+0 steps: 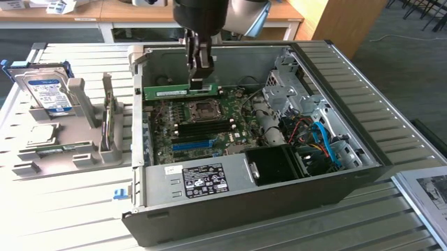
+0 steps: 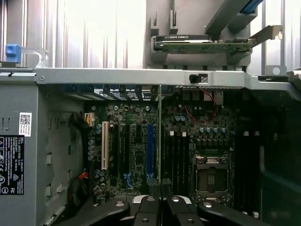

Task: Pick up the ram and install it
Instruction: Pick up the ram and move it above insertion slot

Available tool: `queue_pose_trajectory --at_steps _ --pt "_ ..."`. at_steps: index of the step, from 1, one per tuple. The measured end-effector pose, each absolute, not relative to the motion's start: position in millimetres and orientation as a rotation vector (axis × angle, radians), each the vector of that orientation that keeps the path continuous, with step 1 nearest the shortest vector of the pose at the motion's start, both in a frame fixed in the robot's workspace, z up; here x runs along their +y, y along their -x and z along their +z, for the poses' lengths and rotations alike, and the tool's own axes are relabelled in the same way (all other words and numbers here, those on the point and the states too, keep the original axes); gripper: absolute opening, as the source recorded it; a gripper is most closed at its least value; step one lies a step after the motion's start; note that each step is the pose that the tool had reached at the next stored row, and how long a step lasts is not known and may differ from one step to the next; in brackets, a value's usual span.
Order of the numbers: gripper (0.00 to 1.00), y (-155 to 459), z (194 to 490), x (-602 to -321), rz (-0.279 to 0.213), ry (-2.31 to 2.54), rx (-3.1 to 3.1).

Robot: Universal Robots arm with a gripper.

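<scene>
My gripper [image 1: 199, 85] hangs inside the open computer case [image 1: 363, 157], shut on the ram [image 1: 167, 93]. The ram is a long green stick held level on its edge, just above the motherboard [image 1: 199, 130] near the case's back wall. It sticks out from the fingers toward the exterior view's left. In the wrist view the ram [image 2: 160, 132] shows edge-on as a thin green line running out from my gripper [image 2: 161, 200], over the board beside the dark memory slots [image 2: 178, 160]. The empty processor socket [image 2: 211, 176] lies next to them.
A grey parts holder [image 1: 70, 157] stands at the exterior view's left with a silver hard drive [image 1: 45, 94] and a square processor chip [image 1: 43, 135]. Inside the case, a power supply [image 1: 202, 180], a black shroud [image 1: 279, 162], cables [image 1: 321, 138] and a drive cage [image 1: 290, 89] crowd the board.
</scene>
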State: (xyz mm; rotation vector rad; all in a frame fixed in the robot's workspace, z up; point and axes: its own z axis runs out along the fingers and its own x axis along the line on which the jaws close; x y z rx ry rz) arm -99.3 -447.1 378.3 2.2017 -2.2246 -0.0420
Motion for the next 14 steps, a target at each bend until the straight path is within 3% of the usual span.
queue_pose_trajectory --at_steps 14 --pt "0.12 65.1 378.4 -447.1 -0.042 -2.203 -2.223"
